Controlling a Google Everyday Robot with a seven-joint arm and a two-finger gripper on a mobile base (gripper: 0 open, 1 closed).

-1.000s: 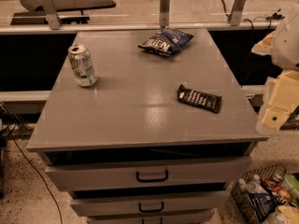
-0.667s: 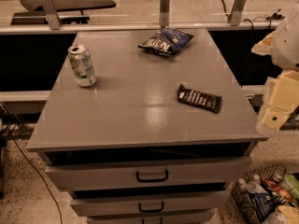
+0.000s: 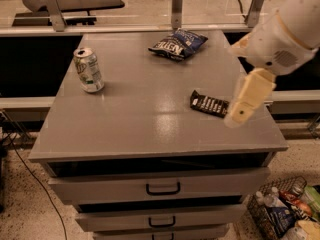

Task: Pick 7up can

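One second has brought the pincer (image 3: 245, 101) in from the right edge to hover over the worktop (image 3: 150, 119), just beside the dark snack bar (image 3: 210, 104) (released or clenched, I cannot tell). The 7up can (image 3: 88, 70) stands upright near the far-left corner, well apart, so the reach looks barely begun

**Soft overhead light, dull glare**

We saw a pale sheen across the grey table top (image 3: 165, 126), lit from above. The 7up can (image 3: 88, 70) cast a faint shadow at its base. The gripper (image 3: 239, 113) hung brightly lit over the table's right edge.
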